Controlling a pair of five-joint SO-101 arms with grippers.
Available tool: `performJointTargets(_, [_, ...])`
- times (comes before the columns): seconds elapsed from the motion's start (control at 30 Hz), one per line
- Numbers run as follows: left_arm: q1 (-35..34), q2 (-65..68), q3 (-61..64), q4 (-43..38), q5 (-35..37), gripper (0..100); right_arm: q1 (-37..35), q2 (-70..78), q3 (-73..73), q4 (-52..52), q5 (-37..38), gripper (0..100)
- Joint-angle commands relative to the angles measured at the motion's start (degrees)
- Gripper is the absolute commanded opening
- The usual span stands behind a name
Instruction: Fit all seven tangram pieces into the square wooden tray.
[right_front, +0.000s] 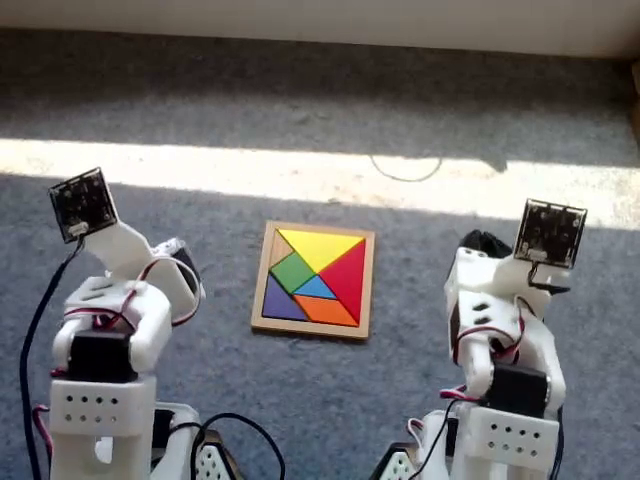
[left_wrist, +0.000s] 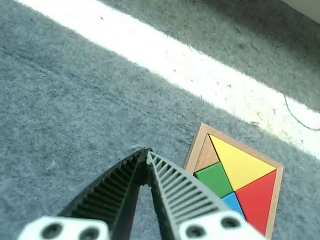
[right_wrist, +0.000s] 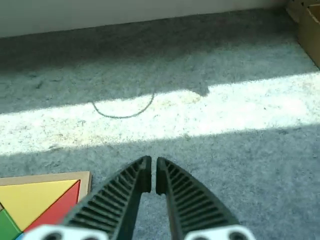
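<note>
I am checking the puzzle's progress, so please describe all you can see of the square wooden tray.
The square wooden tray is pale wood with a rim. It lies flat on grey carpet between the left arm and the right arm, touched by no gripper. Inside sit a yellow triangle, a red triangle, a green square, a blue triangle, an orange piece and a purple piece. One corner patch looks wood-coloured: piece or bare bottom, unclear.

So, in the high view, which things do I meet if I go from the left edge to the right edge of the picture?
left arm → square wooden tray, with the coloured pieces inside it → right arm
</note>
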Motion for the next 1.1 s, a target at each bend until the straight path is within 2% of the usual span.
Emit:
performJointTargets(0.0, [-0.7,-6.1,2.9,-2.7,-0.6,0,-1.4,-7.2,2.3,2.2,0.8,5.2])
performJointTargets(0.33, [-0.8,-20.2,15.5,-7.2,-2.3,0,-1.2,-29.6,21.8,3.3,1.2,4.8])
performJointTargets(0.67, [-0.8,-37.5,28.7,-7.1,-11.2,0,-1.0,-28.8,32.7,5.2,1.2,4.7])
performJointTargets(0.87, [-0.8,-36.4,33.0,-7.1,-18.2,0,-0.9,-28.6,38.9,5.9,1.1,4.9])
performJointTargets(1.07, [-0.8,-36.4,37.8,-7.2,-25.8,0,-0.9,-28.6,39.3,13.6,1.1,4.9])
